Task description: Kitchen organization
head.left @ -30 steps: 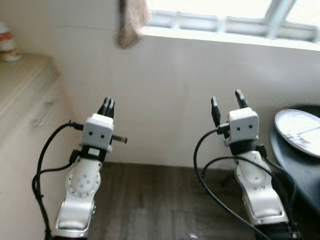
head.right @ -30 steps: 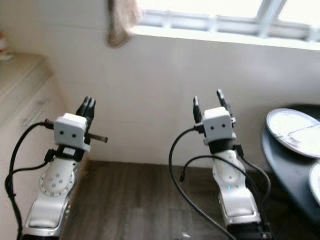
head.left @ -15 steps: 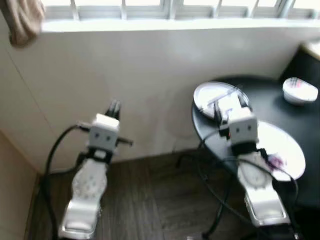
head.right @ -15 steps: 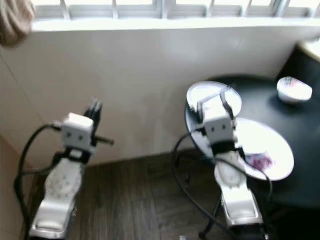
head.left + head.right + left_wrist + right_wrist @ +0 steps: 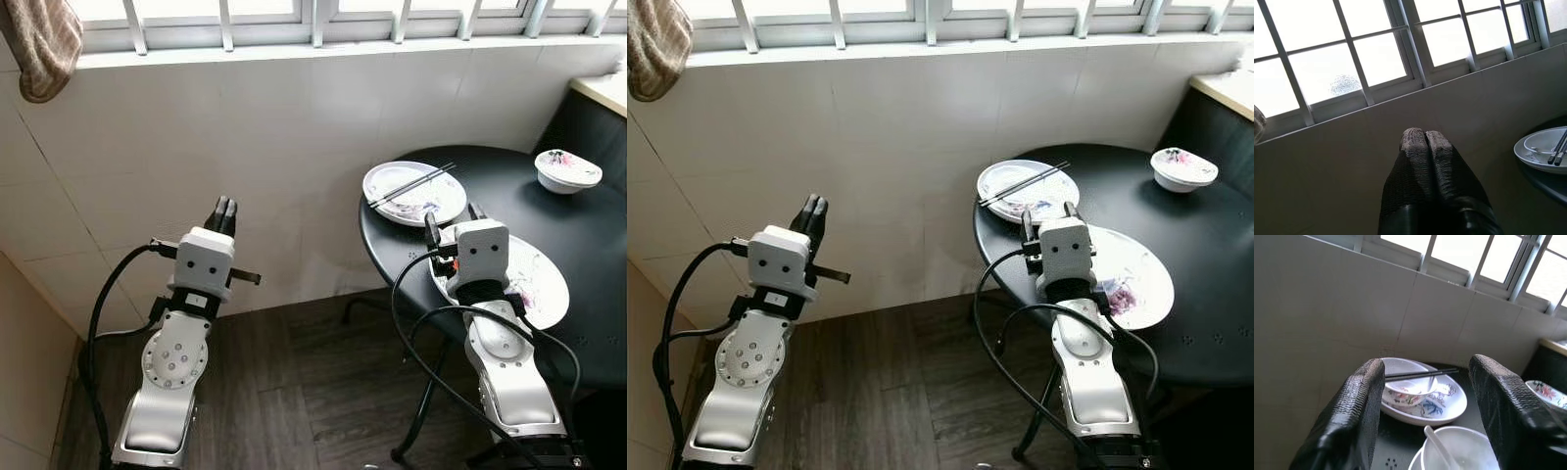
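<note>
A round black table (image 5: 509,211) stands to my right with used dishes on it. At its far edge a white plate (image 5: 397,181) holds a small bowl (image 5: 1408,384) and black chopsticks (image 5: 411,184). A large stained plate (image 5: 539,284) lies nearer, and the right wrist view shows a white bowl with a spoon (image 5: 1449,455). A small patterned bowl (image 5: 568,169) sits farther right. My right gripper (image 5: 453,215) hangs open over the table's left edge, holding nothing. My left gripper (image 5: 224,209) is shut and empty, pointing at the tiled wall left of the table.
A tiled wall with a barred window (image 5: 313,15) runs across the back. A brown towel (image 5: 44,49) hangs at the top left. A pale counter edge (image 5: 602,93) shows at the far right, a cabinet side (image 5: 29,392) at the lower left. Dark wood floor (image 5: 294,392) lies below.
The whole view has swung to the right: the cabinet slid out on the left and the black table with its dishes came into view. Both arms have moved a little, the right one also lower.
</note>
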### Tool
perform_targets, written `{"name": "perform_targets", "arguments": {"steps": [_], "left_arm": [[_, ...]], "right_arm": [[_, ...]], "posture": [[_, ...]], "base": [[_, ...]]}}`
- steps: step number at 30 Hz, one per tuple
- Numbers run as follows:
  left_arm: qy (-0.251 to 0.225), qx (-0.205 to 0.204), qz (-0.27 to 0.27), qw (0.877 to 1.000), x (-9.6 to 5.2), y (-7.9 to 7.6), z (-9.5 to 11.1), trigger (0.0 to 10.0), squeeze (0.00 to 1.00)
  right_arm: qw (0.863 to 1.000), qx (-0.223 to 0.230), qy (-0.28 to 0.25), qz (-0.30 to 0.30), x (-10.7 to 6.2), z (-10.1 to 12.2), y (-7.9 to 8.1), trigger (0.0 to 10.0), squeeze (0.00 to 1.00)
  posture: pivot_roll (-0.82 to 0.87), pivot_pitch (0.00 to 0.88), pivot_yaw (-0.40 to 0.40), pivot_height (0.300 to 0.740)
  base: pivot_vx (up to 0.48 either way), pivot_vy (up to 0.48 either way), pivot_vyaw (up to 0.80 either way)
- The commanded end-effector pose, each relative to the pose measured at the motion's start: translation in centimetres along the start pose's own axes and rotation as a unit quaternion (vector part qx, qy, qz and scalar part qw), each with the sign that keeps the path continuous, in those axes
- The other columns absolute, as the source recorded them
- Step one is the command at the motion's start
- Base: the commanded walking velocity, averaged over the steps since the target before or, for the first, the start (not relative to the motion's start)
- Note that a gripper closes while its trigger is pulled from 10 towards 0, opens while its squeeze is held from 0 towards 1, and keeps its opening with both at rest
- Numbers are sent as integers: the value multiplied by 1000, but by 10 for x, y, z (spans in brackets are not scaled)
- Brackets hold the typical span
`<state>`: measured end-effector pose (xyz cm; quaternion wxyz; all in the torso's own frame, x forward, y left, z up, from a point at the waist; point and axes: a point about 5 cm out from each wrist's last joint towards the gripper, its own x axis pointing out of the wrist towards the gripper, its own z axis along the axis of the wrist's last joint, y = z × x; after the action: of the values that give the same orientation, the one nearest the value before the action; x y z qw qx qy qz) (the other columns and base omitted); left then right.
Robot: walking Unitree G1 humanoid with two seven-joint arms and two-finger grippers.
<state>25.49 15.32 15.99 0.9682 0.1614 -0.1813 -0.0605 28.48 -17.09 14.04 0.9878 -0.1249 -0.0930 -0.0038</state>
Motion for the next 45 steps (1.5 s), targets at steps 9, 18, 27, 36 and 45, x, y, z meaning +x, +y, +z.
{"name": "perform_targets", "arguments": {"steps": [9, 18, 27, 36, 45], "left_arm": [[6, -4, -29, 1000, 5, -7, -3, 10000, 0], [0, -11, -34, 999, 6, -7, -2, 10000, 0], [-1, -12, -33, 999, 7, -7, -2, 10000, 0], [-1, -12, -32, 999, 6, -7, -2, 10000, 0], [5, -12, -34, 999, 6, -8, -3, 10000, 0]], "right_arm": [[1000, -1, 13, 7, 1, 1, -2, 10000, 0], [1000, -8, 15, 6, 1, 1, -3, 10000, 0], [1000, -8, 13, 5, 3, 3, -3, 10000, 0], [1000, -9, 12, 4, 4, 3, -3, 10000, 0], [1000, -10, 6, 4, 5, 5, -2, 10000, 0]], "posture": [[-102, 4, -3, 740], [-102, 8, 0, 740], [-97, 9, -5, 740], [-94, 10, -6, 740], [-96, 11, -5, 740]], "base": [[0, 0, 0], [254, 0, 0], [358, 0, 0], [343, 0, 0], [233, 0, 0]]}}
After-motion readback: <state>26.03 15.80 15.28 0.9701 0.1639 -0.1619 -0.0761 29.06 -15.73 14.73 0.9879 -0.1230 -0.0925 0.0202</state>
